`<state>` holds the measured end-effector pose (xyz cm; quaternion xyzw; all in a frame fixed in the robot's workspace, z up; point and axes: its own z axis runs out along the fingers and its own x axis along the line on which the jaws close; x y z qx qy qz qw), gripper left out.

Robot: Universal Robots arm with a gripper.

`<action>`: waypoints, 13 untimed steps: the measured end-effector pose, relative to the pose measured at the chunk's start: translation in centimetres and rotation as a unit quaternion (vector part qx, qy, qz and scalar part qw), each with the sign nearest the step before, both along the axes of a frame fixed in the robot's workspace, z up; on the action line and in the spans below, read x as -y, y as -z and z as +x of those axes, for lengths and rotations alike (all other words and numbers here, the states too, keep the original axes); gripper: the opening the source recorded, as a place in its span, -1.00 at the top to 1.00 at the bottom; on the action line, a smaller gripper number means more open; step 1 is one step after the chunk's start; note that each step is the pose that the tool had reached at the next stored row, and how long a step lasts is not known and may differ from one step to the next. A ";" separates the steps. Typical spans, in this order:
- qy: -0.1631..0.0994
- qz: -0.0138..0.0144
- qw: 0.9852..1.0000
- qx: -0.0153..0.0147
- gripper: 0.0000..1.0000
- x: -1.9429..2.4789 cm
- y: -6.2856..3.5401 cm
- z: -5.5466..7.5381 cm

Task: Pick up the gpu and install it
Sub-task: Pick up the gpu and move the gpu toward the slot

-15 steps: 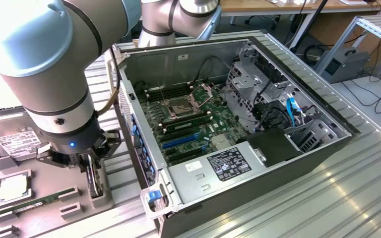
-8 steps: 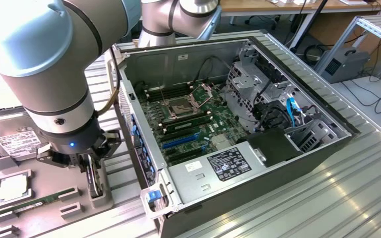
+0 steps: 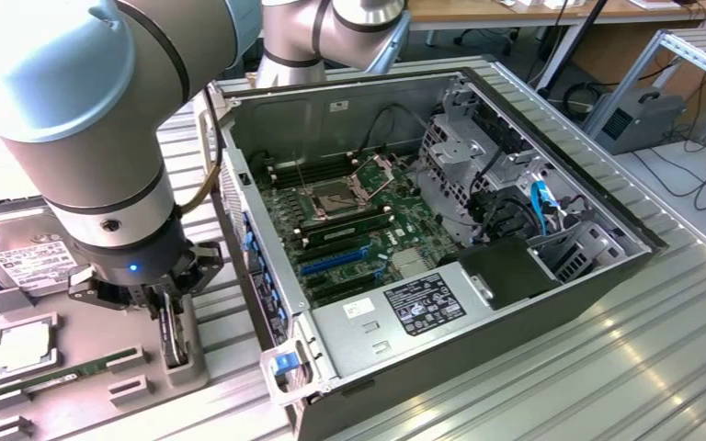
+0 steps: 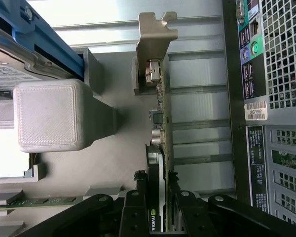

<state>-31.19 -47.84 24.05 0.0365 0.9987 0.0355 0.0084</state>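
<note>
Gpu (image 4: 162, 123) stands on edge in the grey holder (image 3: 191, 369), toward the worktop's (image 3: 598, 367) edge at the exterior view's left, just beside the open computer case (image 3: 366, 101). Claw (image 4: 157, 197) sits directly over the card, at the end away from its silver bracket (image 4: 156, 34). The card's long axis runs straight out from the claw. The claw grips the card.

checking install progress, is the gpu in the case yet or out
Out. The gpu stands on edge in a grey holder beside the case, with the pincer right over it.
</note>
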 end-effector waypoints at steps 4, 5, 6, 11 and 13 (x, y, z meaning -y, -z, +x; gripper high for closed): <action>-0.004 0.000 1.000 0.000 0.46 0.00 0.00 0.0; -0.013 0.000 1.000 0.000 0.46 0.00 0.00 0.0; -0.013 0.000 1.000 0.000 0.46 0.00 0.00 0.0; -0.013 0.000 1.000 0.000 0.46 0.00 -0.55 0.0; -0.013 0.002 1.000 0.000 0.46 0.00 -2.13 0.0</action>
